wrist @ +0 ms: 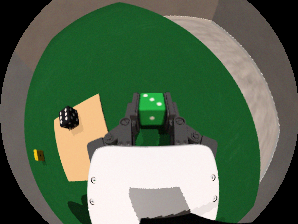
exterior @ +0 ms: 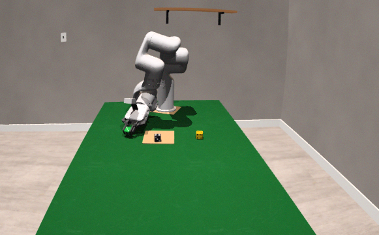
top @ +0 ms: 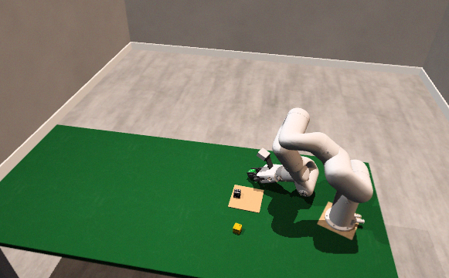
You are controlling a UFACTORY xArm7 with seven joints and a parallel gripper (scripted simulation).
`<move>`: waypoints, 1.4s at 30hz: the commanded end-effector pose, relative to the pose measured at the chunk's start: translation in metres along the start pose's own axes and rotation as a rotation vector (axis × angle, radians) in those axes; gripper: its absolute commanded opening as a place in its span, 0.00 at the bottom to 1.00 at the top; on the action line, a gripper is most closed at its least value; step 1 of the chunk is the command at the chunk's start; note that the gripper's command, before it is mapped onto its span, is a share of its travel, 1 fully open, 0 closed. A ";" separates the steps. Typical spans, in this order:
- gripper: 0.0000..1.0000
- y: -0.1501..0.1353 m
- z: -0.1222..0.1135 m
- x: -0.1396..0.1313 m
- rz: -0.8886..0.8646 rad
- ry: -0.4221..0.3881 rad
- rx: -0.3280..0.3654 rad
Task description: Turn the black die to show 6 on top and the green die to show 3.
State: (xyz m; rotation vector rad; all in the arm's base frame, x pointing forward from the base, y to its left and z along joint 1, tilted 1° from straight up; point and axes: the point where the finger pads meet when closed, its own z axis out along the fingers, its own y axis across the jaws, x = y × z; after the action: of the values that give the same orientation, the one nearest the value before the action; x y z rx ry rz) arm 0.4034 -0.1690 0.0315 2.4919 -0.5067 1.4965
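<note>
My gripper [top: 252, 172] is shut on the green die [wrist: 152, 107], low over the green table, beside the tan mat [top: 246, 198] and off it. The die also shows in the exterior view [exterior: 128, 129]. In the wrist view its visible face has three pips. The black die [top: 237, 193] lies on the mat near one corner; it also shows in the exterior view [exterior: 157, 137] and the wrist view [wrist: 68, 117]. The yellow die [top: 237, 228] lies on the table off the mat, also in the exterior view [exterior: 199, 134].
The arm's base [top: 340, 224] stands on a tan plate near the table's end. The green table top [top: 131, 193] is wide, with its edges far from the dice. A shelf [exterior: 195, 10] hangs on the back wall.
</note>
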 end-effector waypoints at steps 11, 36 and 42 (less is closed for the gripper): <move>0.27 0.000 0.001 0.000 0.000 0.002 0.000; 0.27 0.000 0.005 -0.008 0.000 0.002 0.000; 0.27 0.000 0.005 -0.008 0.000 0.002 0.000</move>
State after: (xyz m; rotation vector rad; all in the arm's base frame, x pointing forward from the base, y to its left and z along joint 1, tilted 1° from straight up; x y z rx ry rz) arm 0.4035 -0.1689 0.0212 2.4918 -0.5067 1.4966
